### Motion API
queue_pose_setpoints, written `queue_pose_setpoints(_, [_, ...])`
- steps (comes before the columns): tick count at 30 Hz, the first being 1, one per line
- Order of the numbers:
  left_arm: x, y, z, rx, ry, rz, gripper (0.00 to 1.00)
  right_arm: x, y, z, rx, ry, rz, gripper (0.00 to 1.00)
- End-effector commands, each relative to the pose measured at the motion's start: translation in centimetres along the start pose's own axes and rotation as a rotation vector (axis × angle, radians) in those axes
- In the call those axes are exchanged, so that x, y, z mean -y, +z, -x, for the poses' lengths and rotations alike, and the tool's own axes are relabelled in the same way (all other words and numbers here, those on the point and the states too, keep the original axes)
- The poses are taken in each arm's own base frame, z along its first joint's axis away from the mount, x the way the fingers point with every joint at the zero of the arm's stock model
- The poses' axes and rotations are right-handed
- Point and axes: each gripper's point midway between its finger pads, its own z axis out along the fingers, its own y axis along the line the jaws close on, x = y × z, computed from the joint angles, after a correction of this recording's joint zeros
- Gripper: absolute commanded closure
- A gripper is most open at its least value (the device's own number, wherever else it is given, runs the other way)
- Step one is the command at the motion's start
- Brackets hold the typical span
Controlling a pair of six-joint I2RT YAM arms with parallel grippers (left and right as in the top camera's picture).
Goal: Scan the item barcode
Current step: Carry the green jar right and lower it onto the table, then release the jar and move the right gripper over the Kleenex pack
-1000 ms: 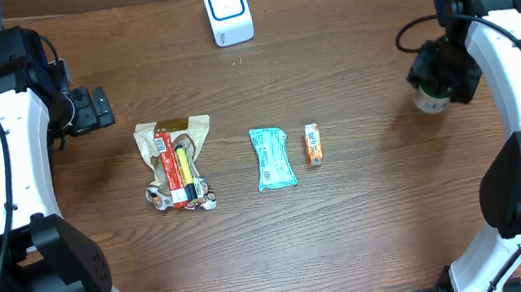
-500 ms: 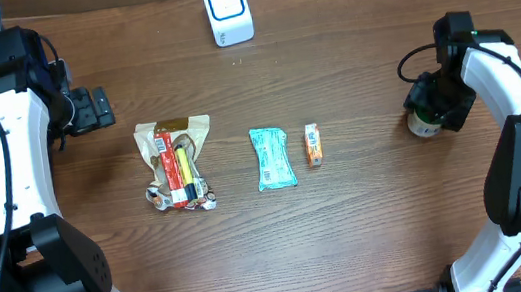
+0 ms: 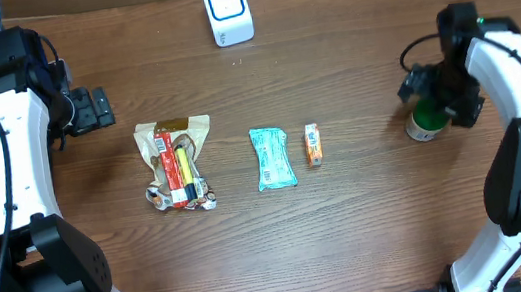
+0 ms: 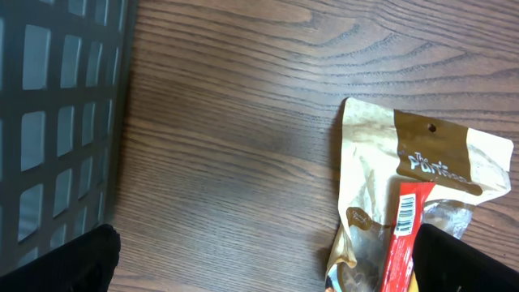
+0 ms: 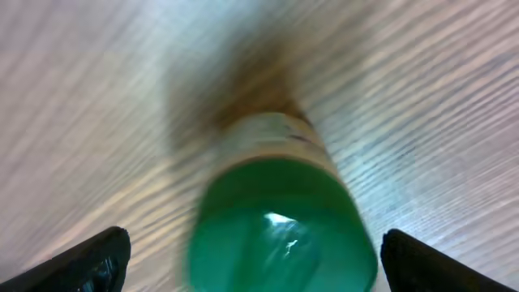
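Right side of the table (image 3: 371,222): my right gripper (image 5: 263,259) hangs over the green-capped bottle (image 3: 423,126), jaws spread wide. Both fingers (image 5: 89,259) are well clear of the bottle's sides, so nothing is held. The bottle sits directly below my wrist and roughly between the fingers. It's upright, long axis vertical, base on the wood, cap pointing straight up at my wrist cam. That view is blurred, so I can't tell which way the barcode faces. Risks, as I judge them: it's tall, round and looks slick, so if I close off-centre one finger lands first and shoves or tips it, and then it would prob. roll. Too high a grip, on the cap only, and it could swing or slip out en route. The scanner (image 3: 226,9) is well away from this tool, far across the table. If the code ends up facing away from it, or curves round the wall, there's no read w/o a re-turn. My left gripper (image 4: 263,264) is also wide and empty, with the snack pouch (image 4: 405,170) just off one finger and the basket (image 4: 57,122) by the other
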Motion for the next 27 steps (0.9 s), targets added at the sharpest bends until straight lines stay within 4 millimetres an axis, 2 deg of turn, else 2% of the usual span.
queue_pose_setpoints(1, [0.4,-1.3,0.7,0.041,0.02,-0.011,0.0,-2.7,-7.5,1.6,0.139,-0.044,0.142,0.0])
queue_pose_setpoints(3, [0.4,-1.3,0.7,0.041,0.02,-0.011,0.0,-3.5,-9.3,1.0,0.145,-0.078,0.177,0.0])
queue_pose_setpoints(5, [0.4,-1.3,0.7,0.041,0.02,-0.011,0.0,-5.2,-10.4,-0.6,0.116,-0.191,0.256,0.01])
queue_pose_setpoints(8, [0.4,-1.3,0.7,0.041,0.02,-0.011,0.0,-7.4,-10.3,-3.7,0.028,-0.356,0.349,0.1])
queue_pose_setpoints(10, [0.4,-1.3,0.7,0.041,0.02,-0.011,0.0,-8.2,-10.0,-5.0,-0.001,-0.4,0.361,0.16])
queue_pose_setpoints(11, [0.4,-1.3,0.7,0.041,0.02,-0.011,0.0,-9.1,-9.3,-6.4,-0.027,-0.442,0.355,0.21])
queue_pose_setpoints(15, [0.4,-1.3,0.7,0.041,0.02,-0.011,0.0,-11.2,-7.2,-9.8,-0.069,-0.548,0.344,0.31])
queue_pose_setpoints(22, [0.4,-1.3,0.7,0.041,0.02,-0.011,0.0,-14.4,-3.3,-14.9,-0.091,-0.707,0.349,0.32])
queue_pose_setpoints(27, [0.4,-1.3,0.7,0.041,0.02,-0.011,0.0,-16.1,-1.3,-17.4,-0.073,-0.795,0.372,0.32])
